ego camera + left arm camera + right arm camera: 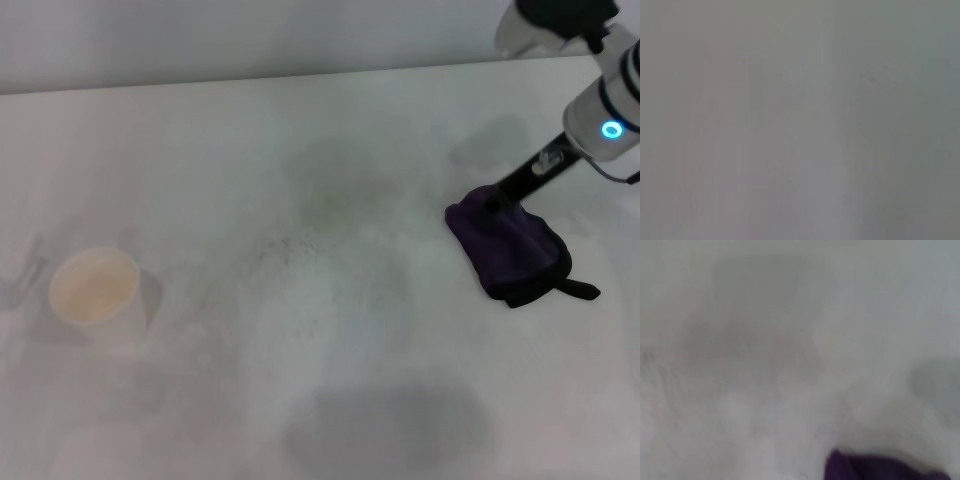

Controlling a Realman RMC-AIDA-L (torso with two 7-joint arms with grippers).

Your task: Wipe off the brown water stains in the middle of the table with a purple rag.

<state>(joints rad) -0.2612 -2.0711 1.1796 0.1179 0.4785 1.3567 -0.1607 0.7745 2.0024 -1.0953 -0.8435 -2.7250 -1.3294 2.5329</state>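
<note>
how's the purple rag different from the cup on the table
The purple rag is dark, soft and bunched into a lump; the cup is pale, rigid and round with an open top. The rag lies on the robot's right side of the table with the right claw at its far edge; the cup stands alone on the left side. Both rest on the same white tabletop.

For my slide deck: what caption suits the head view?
Right tool down at the purple rag on the white table; paper cup far left.

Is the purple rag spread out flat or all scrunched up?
Scrunched up. The rag sits in a lumpy heap on the table, under the right gripper.
</note>
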